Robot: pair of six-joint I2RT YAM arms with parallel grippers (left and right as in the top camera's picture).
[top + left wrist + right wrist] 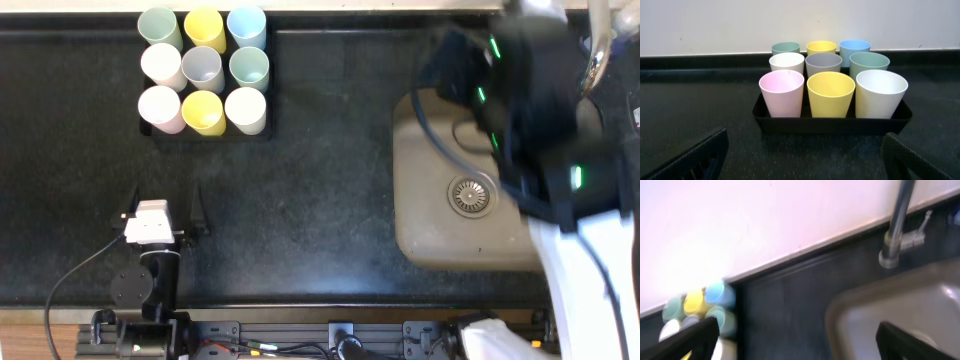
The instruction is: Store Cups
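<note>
Left gripper (164,208) is held spread, empty, near the worktop's (320,200) front edge; right gripper (795,340) likewise, over the sink (420,200). The tray (832,122) is filled with cups (831,95), so probably just parking's needed.

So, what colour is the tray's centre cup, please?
Grey centre cup; left wrist view shows it best.

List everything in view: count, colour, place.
cups: nine; two yellow, two white, two green, one blue, one grey, one pink; upright in the tray, three rows of three
tray: one, black, on the counter near the back wall
counter: one, black
sink: one, grey-beige, set in the counter to the right
tap: one, metal, behind the sink
left gripper: one, black, open, facing the tray
right gripper: one, black, open, raised near the sink
</note>
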